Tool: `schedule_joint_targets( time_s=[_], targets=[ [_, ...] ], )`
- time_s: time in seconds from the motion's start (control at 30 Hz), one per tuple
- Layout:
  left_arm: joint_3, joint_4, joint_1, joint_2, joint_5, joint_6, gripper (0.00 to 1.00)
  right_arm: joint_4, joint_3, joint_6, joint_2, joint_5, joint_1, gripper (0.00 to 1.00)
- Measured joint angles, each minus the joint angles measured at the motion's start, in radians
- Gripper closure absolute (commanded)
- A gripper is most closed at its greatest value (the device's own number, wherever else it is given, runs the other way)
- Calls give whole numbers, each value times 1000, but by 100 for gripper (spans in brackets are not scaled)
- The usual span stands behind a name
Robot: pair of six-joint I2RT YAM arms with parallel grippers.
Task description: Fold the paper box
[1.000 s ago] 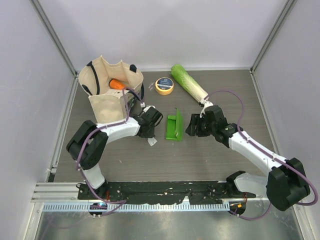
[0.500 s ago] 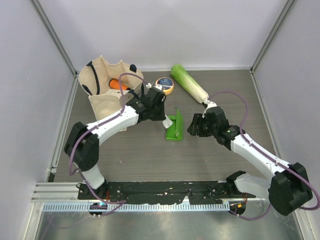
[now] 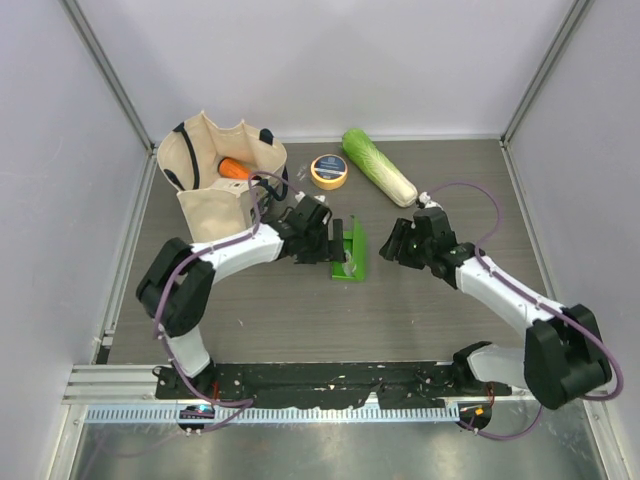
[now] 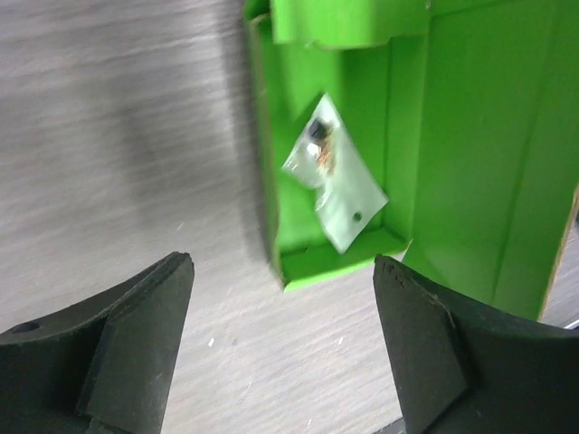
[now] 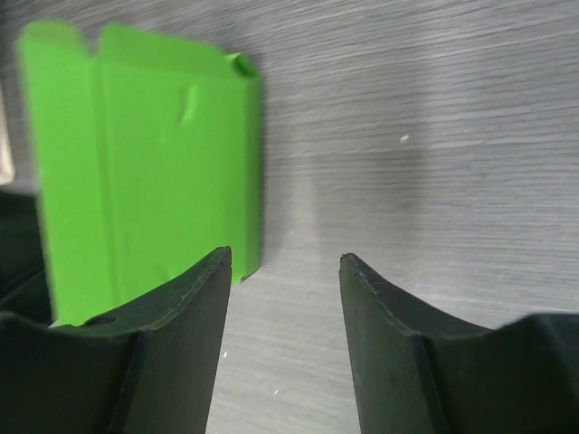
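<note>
The left hand (image 3: 322,243) is released: in its wrist view the two black fingers (image 4: 136,334) stand wide apart and nothing is between them, only the grey worktop (image 3: 300,310). Just beyond the fingertips lies the paper box (image 4: 452,136), bright green, open at the top, with low walls already folded up. Inside it lies a small clear plastic packet (image 4: 336,181) with something dark in it; what it is I cannot tell.

In the top view the left hand is just beside the box (image 3: 350,250), at its 9 o'clock side. I cannot tell whether the two touch. The box is near the middle of the worktop, and one large flap stands up along its 3 o'clock side.

The right hand (image 3: 392,243) is at 3 o'clock of the box, near it but apart. It is also released: the fingers (image 5: 181,316) are apart, with bare worktop between them. Its wrist view shows the flat outer face of the green flap (image 5: 154,163).

Farther out, a roll of yellow tape (image 3: 328,171) lies at 12 o'clock of the box, a long pale cabbage (image 3: 378,167) at 1 o'clock, and a cloth bag (image 3: 215,190) with an orange thing (image 3: 235,167) inside at 10 o'clock.
</note>
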Motion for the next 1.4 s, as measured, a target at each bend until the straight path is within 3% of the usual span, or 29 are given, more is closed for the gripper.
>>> schedule_joint_targets(
  time_s=[0.07,0.2,0.23,0.4,0.53,0.77,0.87,0.97,1.1,1.27,1.4],
  targets=[
    [-66,4,3,-72,-33,-1,25,3,16,18,61,1,-31,53],
    [-164,19,17,-208,-106,-15,52,0,99,31,231,11,-48,59],
    [-174,23,24,-222,-120,-26,55,1,121,31,270,11,-45,59],
    [-175,51,35,-135,-128,-59,70,9,207,30,412,24,-9,60],
    [-180,75,29,-33,-116,-77,69,16,264,30,500,51,34,60],
    [-188,137,-50,-33,-82,-127,67,47,381,-24,618,61,87,59],
    [-210,172,-95,-36,-52,-161,60,50,437,-66,652,24,89,57],
    [-267,207,-132,-80,-31,-191,40,33,481,-103,658,9,77,54],
    [-373,167,-144,-262,-45,-203,31,-71,538,-156,651,134,34,50],
    [-415,74,-107,-560,-124,-150,41,-161,431,-190,512,275,-10,53],
    [-370,-11,-1,-642,-246,-100,48,-185,283,-176,340,295,-6,60]
  ],
)
